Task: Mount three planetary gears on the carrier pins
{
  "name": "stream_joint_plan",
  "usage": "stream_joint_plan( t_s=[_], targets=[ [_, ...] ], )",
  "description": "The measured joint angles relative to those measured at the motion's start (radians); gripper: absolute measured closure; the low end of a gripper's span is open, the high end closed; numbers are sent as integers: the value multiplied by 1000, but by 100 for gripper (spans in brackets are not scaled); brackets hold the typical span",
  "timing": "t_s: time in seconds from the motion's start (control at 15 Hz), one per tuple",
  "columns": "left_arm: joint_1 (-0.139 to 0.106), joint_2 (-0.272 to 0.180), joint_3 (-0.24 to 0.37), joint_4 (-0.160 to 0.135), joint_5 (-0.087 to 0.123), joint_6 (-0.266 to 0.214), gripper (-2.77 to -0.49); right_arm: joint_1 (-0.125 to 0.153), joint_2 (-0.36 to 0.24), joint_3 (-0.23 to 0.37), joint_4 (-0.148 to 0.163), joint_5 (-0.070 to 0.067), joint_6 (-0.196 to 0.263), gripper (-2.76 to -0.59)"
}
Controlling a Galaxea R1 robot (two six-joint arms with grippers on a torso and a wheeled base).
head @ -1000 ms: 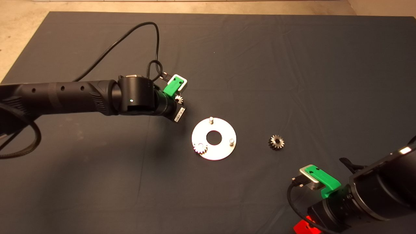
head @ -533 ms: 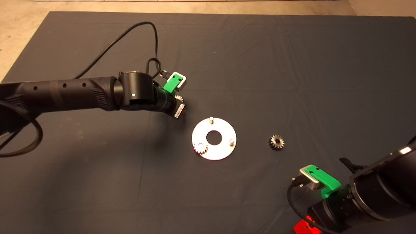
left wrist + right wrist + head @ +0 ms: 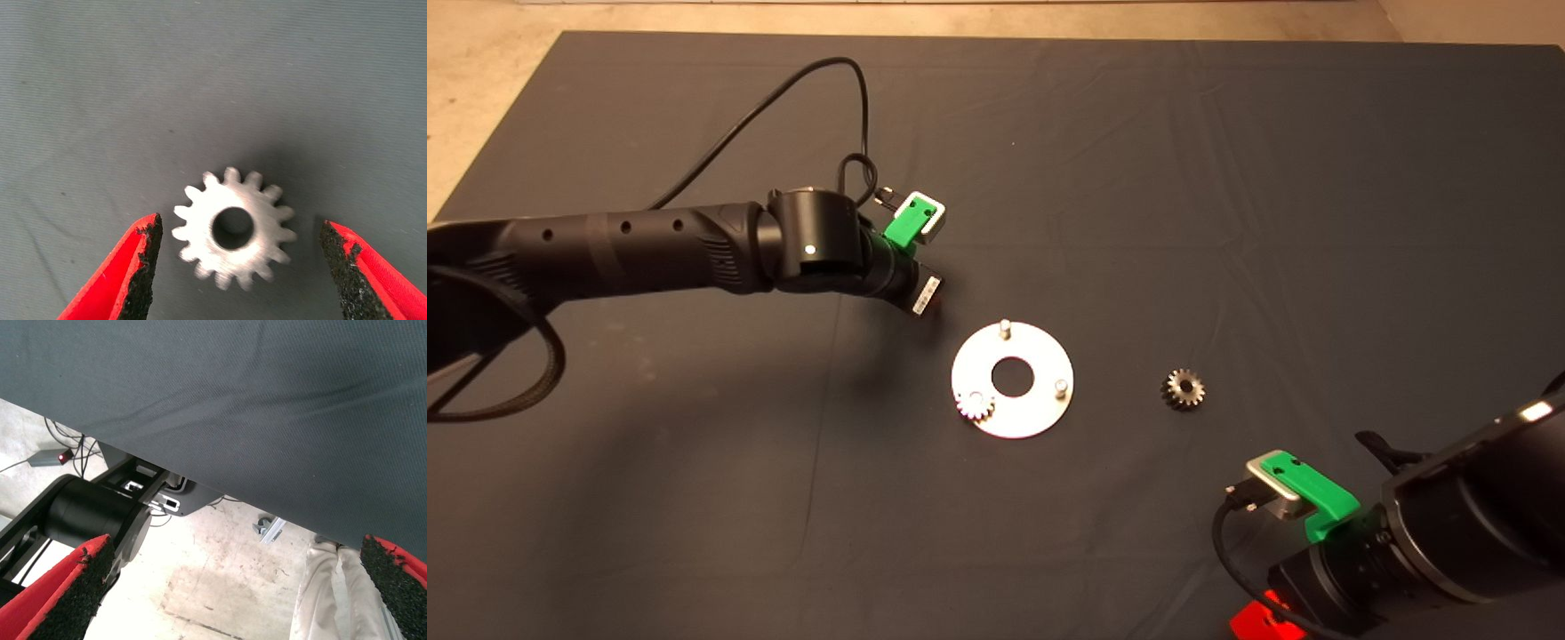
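A round silver plate (image 3: pixel 1040 356) lies mid-mat with two bare carrier pins (image 3: pixel 1005 327) (image 3: pixel 1061 388). One planetary gear (image 3: pixel 975 406) sits on the third pin at the plate's near-left edge. A second gear (image 3: pixel 1184 388) lies loose on the mat to the plate's right. A third gear (image 3: pixel 233 228) lies flat on the mat between the open fingers (image 3: pixel 137 267) of my left gripper (image 3: pixel 240 267), untouched. In the head view that gripper (image 3: pixel 921 283) is up-left of the plate and hides this gear. My right gripper (image 3: pixel 233 600) is parked open at the lower right (image 3: pixel 1258 622).
The left arm's black cable (image 3: pixel 783 98) loops over the mat behind the wrist. The right wrist view looks past the mat's edge at the floor, a black machine base (image 3: pixel 93 513) and a person's light trouser leg (image 3: pixel 327 587).
My left arm has shifted slightly right, so its wrist now covers the gear that showed beside it in the head view. The right arm, plate and other gears have not moved.
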Motion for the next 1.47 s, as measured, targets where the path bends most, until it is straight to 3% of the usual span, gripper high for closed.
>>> stream_joint_plan(
  t_s=[0.47,0.67,0.93,1.47],
  targets=[
    [0,-6,-27,-33,-49,26,-149,0,0,0,0,0,-3,-275],
    [0,-6,-52,-34,-83,31,-136,0,0,0,0,0,-3,-275],
    [0,-11,-53,-37,-96,32,-111,0,0,0,0,0,-3,-275],
    [0,-21,-53,-39,-104,33,-100,0,0,0,0,1,-3,-275]
  ],
)
